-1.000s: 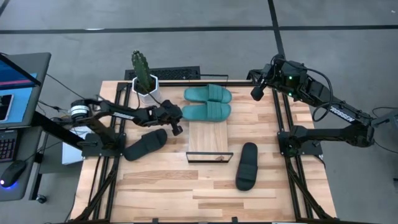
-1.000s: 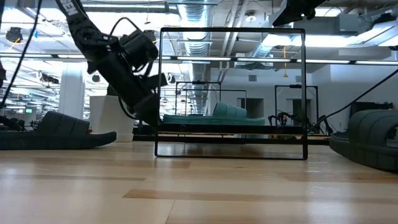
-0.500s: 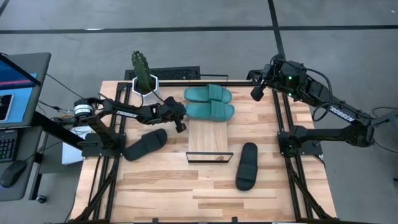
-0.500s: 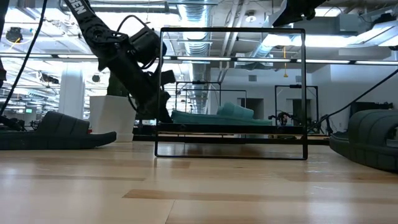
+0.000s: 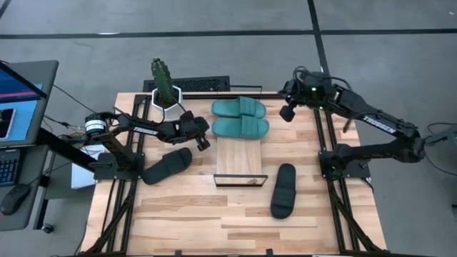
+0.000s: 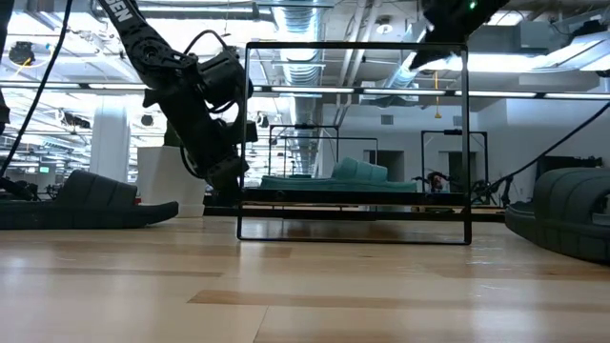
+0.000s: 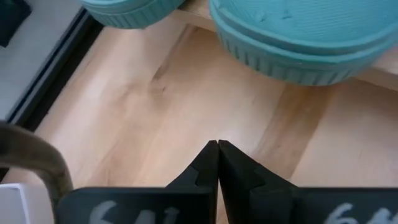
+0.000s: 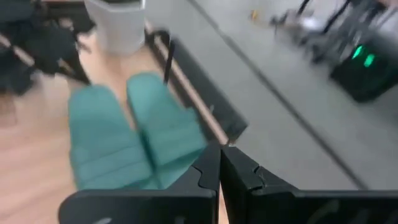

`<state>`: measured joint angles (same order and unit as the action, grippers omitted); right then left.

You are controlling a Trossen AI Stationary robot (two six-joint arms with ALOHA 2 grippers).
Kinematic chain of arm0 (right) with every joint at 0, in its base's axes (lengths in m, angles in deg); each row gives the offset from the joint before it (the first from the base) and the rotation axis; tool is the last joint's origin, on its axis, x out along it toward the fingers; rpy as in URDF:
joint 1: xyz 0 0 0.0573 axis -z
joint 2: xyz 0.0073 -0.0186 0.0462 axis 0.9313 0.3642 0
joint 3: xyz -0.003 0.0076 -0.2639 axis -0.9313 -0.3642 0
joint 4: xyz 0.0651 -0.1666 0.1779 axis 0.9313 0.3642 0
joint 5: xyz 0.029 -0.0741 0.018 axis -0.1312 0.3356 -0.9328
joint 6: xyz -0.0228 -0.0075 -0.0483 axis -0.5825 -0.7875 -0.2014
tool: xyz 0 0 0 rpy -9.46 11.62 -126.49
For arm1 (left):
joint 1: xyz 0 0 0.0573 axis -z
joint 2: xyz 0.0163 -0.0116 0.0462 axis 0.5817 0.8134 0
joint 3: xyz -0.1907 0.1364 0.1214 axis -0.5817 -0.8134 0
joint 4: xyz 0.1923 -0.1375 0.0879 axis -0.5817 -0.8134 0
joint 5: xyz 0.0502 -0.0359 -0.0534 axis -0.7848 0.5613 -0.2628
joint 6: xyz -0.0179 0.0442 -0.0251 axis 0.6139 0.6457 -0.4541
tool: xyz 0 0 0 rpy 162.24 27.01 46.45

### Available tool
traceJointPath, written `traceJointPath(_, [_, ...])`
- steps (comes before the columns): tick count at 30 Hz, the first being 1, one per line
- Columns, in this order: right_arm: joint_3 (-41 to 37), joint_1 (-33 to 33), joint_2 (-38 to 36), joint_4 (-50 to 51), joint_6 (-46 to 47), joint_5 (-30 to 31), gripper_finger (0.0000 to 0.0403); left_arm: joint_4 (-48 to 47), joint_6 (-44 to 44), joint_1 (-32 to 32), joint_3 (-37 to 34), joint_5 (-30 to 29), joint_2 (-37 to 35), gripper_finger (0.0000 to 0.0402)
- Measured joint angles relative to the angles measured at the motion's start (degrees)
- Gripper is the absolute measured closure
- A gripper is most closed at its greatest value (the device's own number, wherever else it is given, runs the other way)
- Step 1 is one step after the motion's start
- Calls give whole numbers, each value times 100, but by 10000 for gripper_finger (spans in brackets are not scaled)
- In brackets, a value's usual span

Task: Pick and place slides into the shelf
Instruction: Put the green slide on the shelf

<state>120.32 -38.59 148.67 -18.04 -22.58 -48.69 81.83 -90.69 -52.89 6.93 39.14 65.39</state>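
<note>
Slides: two teal [image 5: 240, 118] on shelf [image 5: 240, 158] far end; two black [image 5: 167, 165] on table beside it.
Left gripper [image 5: 203, 140]: fingers pressed together, empty, just beside nearer teal slide.
Right gripper [image 5: 287, 113]: closed, raised, empty.
Risk: closed tips may nudge teal slide askew.

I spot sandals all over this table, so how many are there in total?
4. Two teal slides lie side by side on the shelf. One black slide lies on the table to its left, another black slide to its right. None seems hidden.
</note>
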Motion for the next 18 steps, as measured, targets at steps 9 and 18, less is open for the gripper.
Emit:
traceJointPath(9, [0,250,973,1570,484,-31,403,0,-8,37,0,117,0,401])
traceJointPath(18, [0,21,2141,2264,-316,-1331,403,4,1,170,0,155,-2,401])
